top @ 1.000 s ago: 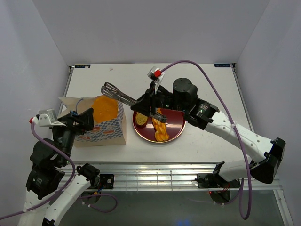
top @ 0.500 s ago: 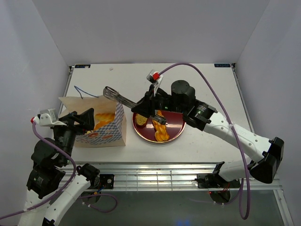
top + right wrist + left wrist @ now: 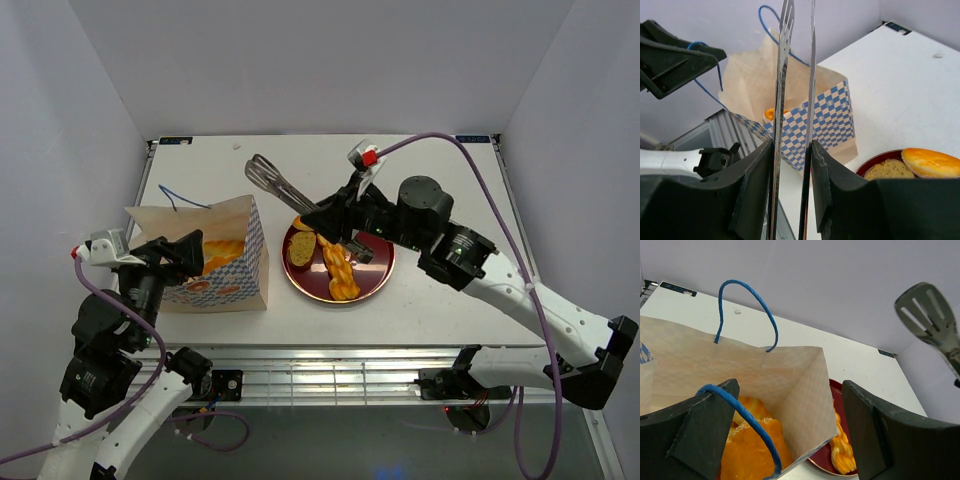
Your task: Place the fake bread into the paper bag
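Observation:
The paper bag (image 3: 240, 275) stands open at the left, with golden fake bread (image 3: 222, 254) inside it. More fake bread lies on the dark red plate (image 3: 382, 274): a braided stick (image 3: 340, 272), a slice (image 3: 301, 250) and a round piece (image 3: 305, 224). My right gripper (image 3: 333, 217) is shut on metal tongs (image 3: 268, 174), whose empty tips hang above the table behind the bag and plate. My left gripper (image 3: 790, 390) stands open, its fingers either side of the bag's (image 3: 790, 372) near corner. A blue cord handle (image 3: 747, 290) crosses the left finger (image 3: 710, 425).
A metal grille runs along the near table edge (image 3: 330, 375). White walls close in the table on three sides. In the right wrist view the checkered bag (image 3: 815, 112) is ahead and the plate (image 3: 875, 162) low right.
The tongs held a large orange bread over the bag, let it drop inside, then rose and swung right and back, empty. The left gripper stayed at the bag.

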You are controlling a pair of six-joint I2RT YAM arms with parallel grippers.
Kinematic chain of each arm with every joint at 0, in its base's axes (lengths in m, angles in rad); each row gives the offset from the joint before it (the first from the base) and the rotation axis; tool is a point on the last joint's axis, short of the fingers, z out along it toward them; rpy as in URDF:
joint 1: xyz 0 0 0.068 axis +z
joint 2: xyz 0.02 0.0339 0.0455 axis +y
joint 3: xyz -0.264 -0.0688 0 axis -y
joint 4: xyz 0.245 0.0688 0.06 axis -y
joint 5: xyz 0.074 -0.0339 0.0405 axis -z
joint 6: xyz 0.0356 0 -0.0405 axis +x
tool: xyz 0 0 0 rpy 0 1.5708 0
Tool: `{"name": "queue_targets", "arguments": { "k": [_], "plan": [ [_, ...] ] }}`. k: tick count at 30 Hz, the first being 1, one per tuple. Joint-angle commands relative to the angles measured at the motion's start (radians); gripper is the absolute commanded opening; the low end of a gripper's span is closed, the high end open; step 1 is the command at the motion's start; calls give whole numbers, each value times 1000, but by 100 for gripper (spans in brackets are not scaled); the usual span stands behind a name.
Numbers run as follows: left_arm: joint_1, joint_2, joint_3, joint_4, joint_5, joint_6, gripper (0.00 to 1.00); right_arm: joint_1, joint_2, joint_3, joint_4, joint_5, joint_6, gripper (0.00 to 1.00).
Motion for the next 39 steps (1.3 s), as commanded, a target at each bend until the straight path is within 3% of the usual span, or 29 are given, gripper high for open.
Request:
{"name": "queue_targets", "arguments": {
  "k": [1,13,18,39],
  "plan": [
    [-3,22,-8,5,4,-4,93,1,-74,-42,21,138,-18,41],
    [-3,23,-22,13,11,-4,93,-64,-240,-390,3,372,79,42],
    [-3,28,-37,22,21,-7,93,-106,-244,-533,-16,389,123,42],
    [-3,45,-46,22,28,2,93,-164,-13,-597,-53,347,145,45]
  ]
}}
